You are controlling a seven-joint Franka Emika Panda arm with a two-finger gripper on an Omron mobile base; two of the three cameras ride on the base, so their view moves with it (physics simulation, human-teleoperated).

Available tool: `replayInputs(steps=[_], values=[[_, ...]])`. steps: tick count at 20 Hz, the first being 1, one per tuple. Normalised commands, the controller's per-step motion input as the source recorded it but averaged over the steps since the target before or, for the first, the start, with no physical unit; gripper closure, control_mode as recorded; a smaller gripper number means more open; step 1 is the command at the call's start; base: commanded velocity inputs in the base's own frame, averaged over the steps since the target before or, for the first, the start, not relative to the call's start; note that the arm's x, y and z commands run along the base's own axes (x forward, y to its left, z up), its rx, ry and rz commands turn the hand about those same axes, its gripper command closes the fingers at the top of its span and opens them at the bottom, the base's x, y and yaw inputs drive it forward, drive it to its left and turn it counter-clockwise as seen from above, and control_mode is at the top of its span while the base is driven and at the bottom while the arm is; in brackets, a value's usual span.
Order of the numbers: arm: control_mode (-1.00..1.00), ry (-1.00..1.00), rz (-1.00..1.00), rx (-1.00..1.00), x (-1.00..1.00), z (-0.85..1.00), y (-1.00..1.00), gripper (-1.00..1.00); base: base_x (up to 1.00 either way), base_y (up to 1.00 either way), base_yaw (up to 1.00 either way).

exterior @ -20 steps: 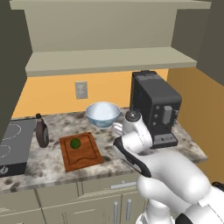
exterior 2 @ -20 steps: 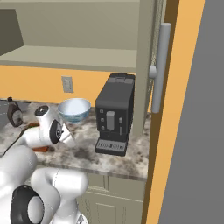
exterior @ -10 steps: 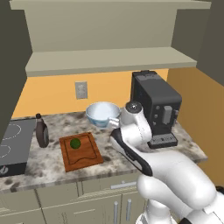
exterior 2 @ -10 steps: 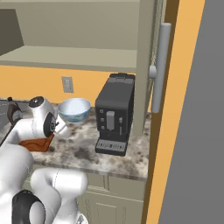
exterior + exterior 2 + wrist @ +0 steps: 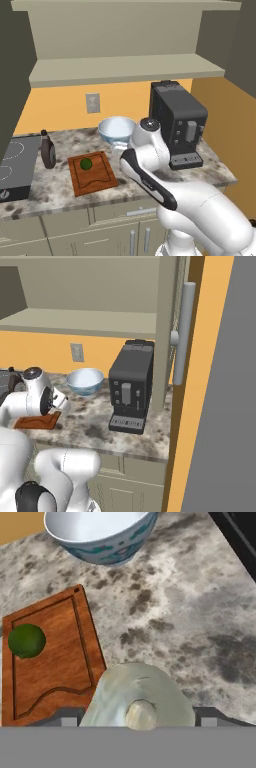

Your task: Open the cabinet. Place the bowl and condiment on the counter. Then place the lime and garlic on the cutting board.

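My gripper (image 5: 140, 717) is shut on the garlic (image 5: 142, 697), a whitish lumpy bulb held well above the counter (image 5: 175, 612) to the right of the cutting board (image 5: 60, 662). The dark green lime (image 5: 26, 640) lies on the board's far-left part, also seen as lime (image 5: 86, 163) on the board (image 5: 95, 177). The blue-patterned bowl (image 5: 116, 130) stands on the counter behind the board and beyond my hand. The dark condiment bottle (image 5: 48, 150) stands left of the board. The cabinet (image 5: 125, 67) above is open, its door handle (image 5: 182, 331) at the right.
A black coffee machine (image 5: 175, 120) stands on the counter to the right of my arm. A black stovetop (image 5: 12, 165) lies at the far left. The counter's front edge runs just below the board, with low cupboards underneath.
The arm has risen and swung left, away from the coffee machine and towards the cutting board, with the garlic still in the gripper. Lime, bowl and bottle have not moved.
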Motion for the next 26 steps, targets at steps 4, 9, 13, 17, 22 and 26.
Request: replayInputs(steps=[4,9,13,17,22,26], values=[[-1.00,0.00,0.23,-0.02,-0.18,0.00,0.47,1.00,0.00,0.00,0.00],[-1.00,0.01,0.24,-0.01,0.03,0.00,0.17,1.00,0.00,0.00,0.00],[-1.00,0.00,0.25,0.00,0.16,0.00,0.17,1.00,0.00,0.00,0.00],[-1.00,0.00,0.18,-0.01,0.36,0.00,0.26,1.00,0.00,0.00,0.00],[-1.00,0.02,0.09,-0.05,0.42,0.00,0.28,1.00,0.00,0.00,0.00],[-1.00,0.12,0.08,-0.14,0.17,-0.07,0.30,1.00,0.00,0.00,0.00]])
